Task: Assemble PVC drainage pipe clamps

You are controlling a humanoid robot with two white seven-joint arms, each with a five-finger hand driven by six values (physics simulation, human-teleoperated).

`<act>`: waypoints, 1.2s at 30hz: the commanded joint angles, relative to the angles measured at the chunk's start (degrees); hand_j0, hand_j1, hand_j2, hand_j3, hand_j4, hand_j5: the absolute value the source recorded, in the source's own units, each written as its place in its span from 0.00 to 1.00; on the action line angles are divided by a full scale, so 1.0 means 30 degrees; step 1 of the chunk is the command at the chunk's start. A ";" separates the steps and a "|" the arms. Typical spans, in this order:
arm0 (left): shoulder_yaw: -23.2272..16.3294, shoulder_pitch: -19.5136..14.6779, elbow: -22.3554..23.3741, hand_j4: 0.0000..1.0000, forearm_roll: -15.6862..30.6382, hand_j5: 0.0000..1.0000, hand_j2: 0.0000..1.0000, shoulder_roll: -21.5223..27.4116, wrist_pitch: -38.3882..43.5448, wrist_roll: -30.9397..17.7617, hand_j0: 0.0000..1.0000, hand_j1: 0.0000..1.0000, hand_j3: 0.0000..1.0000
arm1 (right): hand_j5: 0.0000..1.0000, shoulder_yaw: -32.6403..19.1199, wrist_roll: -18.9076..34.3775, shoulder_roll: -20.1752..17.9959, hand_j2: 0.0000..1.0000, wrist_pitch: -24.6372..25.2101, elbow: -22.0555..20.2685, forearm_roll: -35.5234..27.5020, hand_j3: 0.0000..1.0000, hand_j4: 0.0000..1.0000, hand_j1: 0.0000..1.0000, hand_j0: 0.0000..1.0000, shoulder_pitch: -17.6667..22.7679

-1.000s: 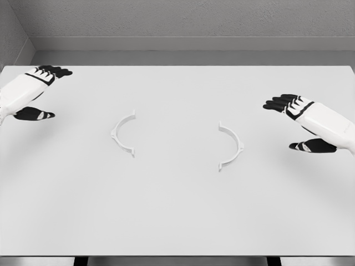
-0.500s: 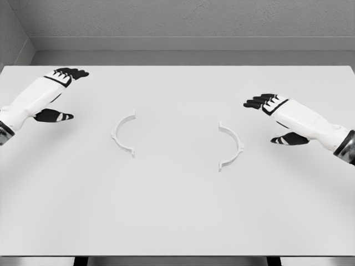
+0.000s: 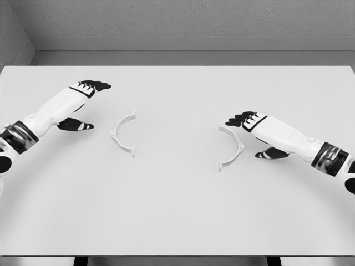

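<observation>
On the white bench (image 3: 177,210), the right clamp half (image 3: 232,145) lies just inward of the right hand (image 3: 256,132), whose spread fingers (image 3: 237,118) hold nothing; its arc runs near-to-far, bulging toward them. Farther off, the left clamp half (image 3: 123,133) lies inward of the open, empty left hand (image 3: 82,105), less close, so the right hand is judged nearer its piece.

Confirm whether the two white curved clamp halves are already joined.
No: the left white curved clamp half and the right one lie apart on the table.

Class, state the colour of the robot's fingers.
Black fingers, against white hands; head view.
</observation>
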 commanded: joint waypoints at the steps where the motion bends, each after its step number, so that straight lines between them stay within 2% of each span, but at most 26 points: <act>1: -0.0511 -0.0059 0.0311 1.00 0.0122 1.00 1.00 -0.0012 0.0016 -0.0003 1.00 1.00 1.00 | 1.00 0.0163 -0.0011 0.0040 1.00 0.0033 -0.0197 -0.0103 1.00 1.00 1.00 1.00 0.0000; 10: -0.1244 -0.0352 0.0957 1.00 0.0092 1.00 1.00 -0.0070 0.0016 -0.0003 1.00 1.00 1.00 | 1.00 0.0310 0.0019 0.0625 1.00 0.0033 0.0008 0.0073 1.00 1.00 1.00 1.00 -0.0176; 20: -0.1625 -0.0703 0.1396 1.00 0.0092 1.00 1.00 -0.0305 0.0016 -0.0003 1.00 1.00 1.00 | 1.00 0.0984 0.0019 0.1152 1.00 0.0033 0.1121 0.0249 1.00 1.00 1.00 1.00 -0.1083; 31: -0.1684 -0.0762 0.1513 1.00 -0.0142 1.00 1.00 -0.0773 0.0016 -0.0003 1.00 1.00 1.00 | 1.00 0.1394 -0.0011 0.1475 1.00 0.0033 0.2000 0.0483 1.00 1.00 1.00 1.00 -0.1699; 36: -0.1684 -0.0733 0.1513 1.00 -0.0142 1.00 1.00 -0.0978 0.0016 -0.0003 1.00 1.00 1.00 | 1.00 0.1394 0.0018 0.1622 1.00 0.0033 0.1942 0.0513 1.00 1.00 1.00 1.00 -0.1816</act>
